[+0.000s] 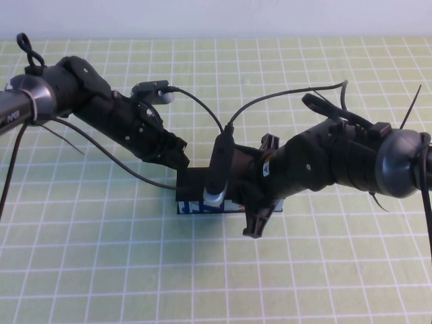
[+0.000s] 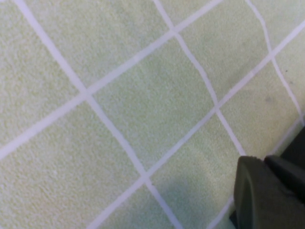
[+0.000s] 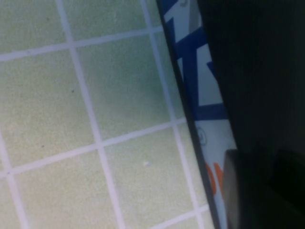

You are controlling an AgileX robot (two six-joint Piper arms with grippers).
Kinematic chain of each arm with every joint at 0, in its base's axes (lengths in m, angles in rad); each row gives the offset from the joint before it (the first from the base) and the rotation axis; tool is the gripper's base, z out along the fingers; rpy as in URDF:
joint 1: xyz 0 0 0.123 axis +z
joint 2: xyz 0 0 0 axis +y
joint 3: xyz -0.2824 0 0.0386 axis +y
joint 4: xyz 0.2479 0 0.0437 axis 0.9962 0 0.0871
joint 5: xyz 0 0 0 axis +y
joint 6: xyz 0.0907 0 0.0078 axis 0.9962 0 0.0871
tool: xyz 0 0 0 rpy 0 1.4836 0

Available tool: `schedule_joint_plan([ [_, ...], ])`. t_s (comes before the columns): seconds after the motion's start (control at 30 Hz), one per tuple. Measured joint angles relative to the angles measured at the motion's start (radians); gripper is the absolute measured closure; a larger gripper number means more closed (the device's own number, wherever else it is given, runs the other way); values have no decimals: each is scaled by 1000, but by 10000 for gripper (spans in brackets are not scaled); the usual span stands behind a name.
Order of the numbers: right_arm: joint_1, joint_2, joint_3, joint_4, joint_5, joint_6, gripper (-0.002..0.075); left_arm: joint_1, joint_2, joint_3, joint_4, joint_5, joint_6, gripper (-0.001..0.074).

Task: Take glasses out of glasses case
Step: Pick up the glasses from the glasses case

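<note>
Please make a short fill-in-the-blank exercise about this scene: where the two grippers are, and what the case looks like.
1. Both arms reach in toward the glasses case, which is black on ____.
2. The pale front side of the glasses case carries lettering in the colour ____.
3. The left gripper is at the case's ____ end, the right gripper at the other.
4. The mat under the case is pale green with a ____ grid.

Missing words: top; blue; left; white
</note>
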Motion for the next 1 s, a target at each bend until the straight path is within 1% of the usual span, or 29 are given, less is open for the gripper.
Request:
schedule_joint_plan([
  [0.07,4,0,-2,-31,3,39,666,0,0,0,0,-4,0,739],
  [0.13,8,0,-5,-77,6,98,692,0,0,-2,-2,-8,0,739],
  [0.27,10,-14,-6,-153,23,209,713,0,0,-2,-2,-7,0,739],
  [0.43,7,-57,-4,-171,36,251,736,8,-57,-2,-2,4,2,739],
  [0.53,7,-84,-4,-173,36,257,739,25,-131,-2,-2,4,7,739],
  [0.63,7,-104,-4,-180,34,274,741,37,-221,34,-30,0,92,739],
  [0.77,7,-112,-4,-177,21,286,741,37,-294,147,-199,3,273,739],
  [0.83,7,-112,-4,-157,17,294,741,37,-302,198,-263,0,329,739],
  [0.9,7,-112,-4,-141,14,300,738,37,-296,228,-278,-32,357,739],
  [0.97,7,-112,-4,-134,14,301,712,37,-286,237,-282,-98,369,739],
  [1.0,7,-112,-4,-130,14,301,686,37,-275,237,-284,-128,371,739],
])
